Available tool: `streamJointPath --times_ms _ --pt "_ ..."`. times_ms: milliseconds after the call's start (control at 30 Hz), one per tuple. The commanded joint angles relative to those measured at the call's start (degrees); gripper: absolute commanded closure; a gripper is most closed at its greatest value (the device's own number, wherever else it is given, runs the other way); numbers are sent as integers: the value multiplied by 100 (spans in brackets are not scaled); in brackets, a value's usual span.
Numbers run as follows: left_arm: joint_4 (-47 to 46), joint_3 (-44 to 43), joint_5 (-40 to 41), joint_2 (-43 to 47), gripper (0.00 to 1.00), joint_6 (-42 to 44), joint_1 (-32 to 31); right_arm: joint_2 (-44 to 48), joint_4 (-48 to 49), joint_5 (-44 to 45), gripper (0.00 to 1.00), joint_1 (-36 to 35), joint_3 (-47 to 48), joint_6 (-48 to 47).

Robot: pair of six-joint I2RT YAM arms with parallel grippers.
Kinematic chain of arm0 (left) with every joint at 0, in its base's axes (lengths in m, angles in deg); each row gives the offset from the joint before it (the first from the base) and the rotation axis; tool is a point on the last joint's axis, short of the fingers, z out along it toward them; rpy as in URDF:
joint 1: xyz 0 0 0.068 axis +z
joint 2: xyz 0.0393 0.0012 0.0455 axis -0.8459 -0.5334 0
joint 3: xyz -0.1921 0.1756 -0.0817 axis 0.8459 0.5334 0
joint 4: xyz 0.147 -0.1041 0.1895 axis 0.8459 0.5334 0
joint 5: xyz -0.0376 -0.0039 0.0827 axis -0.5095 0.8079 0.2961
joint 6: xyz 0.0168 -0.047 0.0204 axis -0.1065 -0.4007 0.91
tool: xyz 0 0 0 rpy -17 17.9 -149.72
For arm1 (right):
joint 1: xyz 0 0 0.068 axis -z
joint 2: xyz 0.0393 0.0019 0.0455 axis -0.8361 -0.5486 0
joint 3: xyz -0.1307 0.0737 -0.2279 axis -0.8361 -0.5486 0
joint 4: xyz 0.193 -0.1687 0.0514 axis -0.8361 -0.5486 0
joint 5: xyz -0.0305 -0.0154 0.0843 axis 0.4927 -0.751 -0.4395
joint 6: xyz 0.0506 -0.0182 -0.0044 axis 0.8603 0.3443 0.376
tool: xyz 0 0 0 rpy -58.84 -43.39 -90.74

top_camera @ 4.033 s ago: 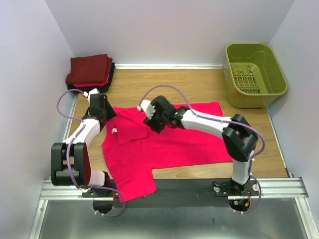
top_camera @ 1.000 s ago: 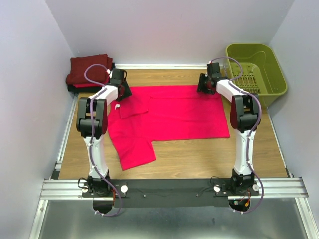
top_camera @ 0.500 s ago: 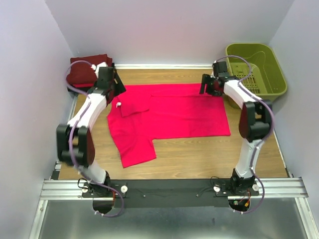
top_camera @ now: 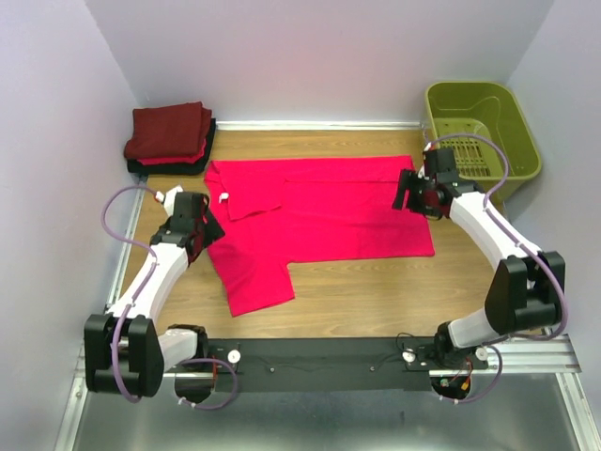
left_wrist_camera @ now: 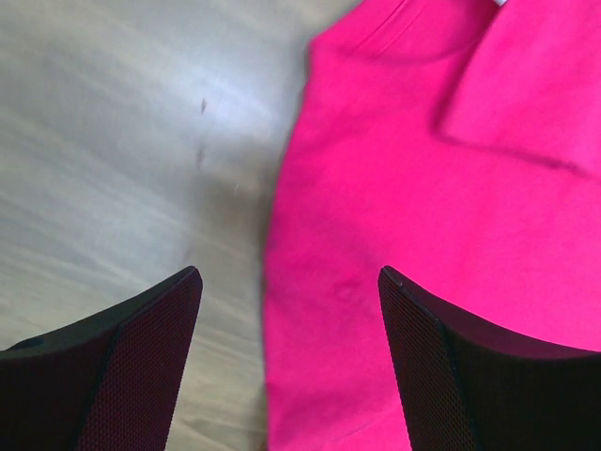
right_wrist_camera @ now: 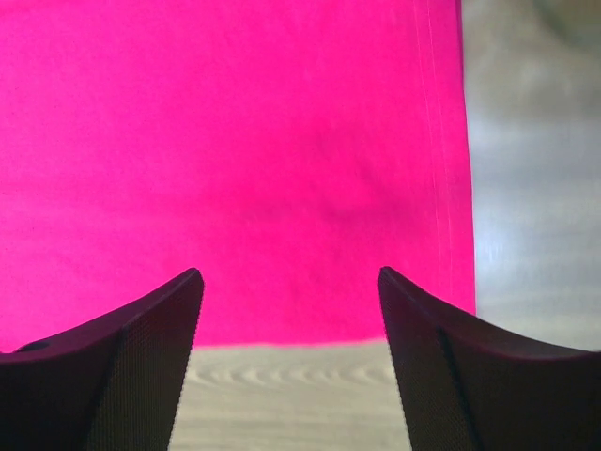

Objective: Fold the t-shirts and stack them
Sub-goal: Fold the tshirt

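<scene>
The bright pink-red t-shirt lies spread flat on the wooden table, one sleeve folded over near the collar and one sleeve pointing to the near edge. My left gripper is open and empty at the shirt's left edge. My right gripper is open and empty above the shirt's right hem corner. A stack of folded dark maroon, red and black t-shirts sits at the far left corner.
An olive-green plastic basket stands at the far right corner. Grey walls close in the table on the left, back and right. A metal rail runs along the near edge.
Both arms have let go of the shirt's far corners and drawn back toward the near side. The shirt now lies flat, further from the front edge than 4 seconds ago.
</scene>
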Motion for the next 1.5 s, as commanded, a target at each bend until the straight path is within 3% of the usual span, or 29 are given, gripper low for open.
streamJointPath --times_ms 0,167,300,767,1033,1267,1467 --pt "20 348 246 236 18 -203 23 487 -191 203 20 36 -464 147" --pt "-200 463 106 -71 35 -115 23 654 -200 257 21 27 -782 209" --pt "-349 453 -8 -387 43 8 31 777 -191 247 21 27 -922 252" --pt "-508 524 -97 -1196 49 149 14 1120 -261 617 22 36 -1248 314" --pt "-473 533 -53 -1266 69 140 5 1085 -323 1091 22 246 -1397 604" --pt "-534 542 -88 -1311 96 184 5 963 -288 828 23 826 -1713 929" --pt "-604 550 -193 -1354 100 263 14 822 55 345 29 1257 -1968 1192"
